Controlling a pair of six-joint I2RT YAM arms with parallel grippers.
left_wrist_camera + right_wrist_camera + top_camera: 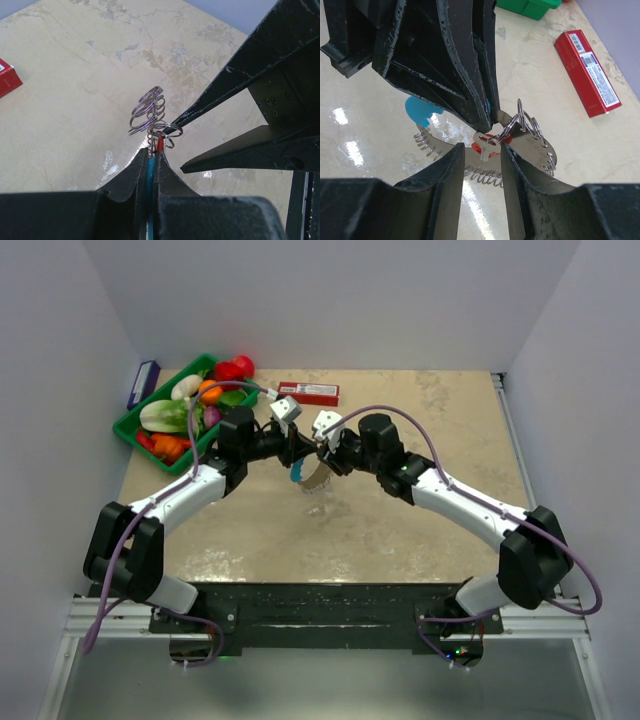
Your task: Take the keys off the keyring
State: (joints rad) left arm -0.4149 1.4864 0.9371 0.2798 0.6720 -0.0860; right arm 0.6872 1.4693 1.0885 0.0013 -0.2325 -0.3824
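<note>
Keyring (534,145) pinched in left end effector (150,156), keys (487,141) between right end effector's (482,148) spread fingers.

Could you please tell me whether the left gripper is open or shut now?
Shut: the left gripper pinches the blue section of the keyring between its fingers, no gap showing.

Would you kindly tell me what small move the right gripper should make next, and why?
Probably close the right gripper on the red key. Its jaws stand open with that key at the gap between them, not yet pinched, while the left gripper is shut on the keyring and steadies it.
</note>
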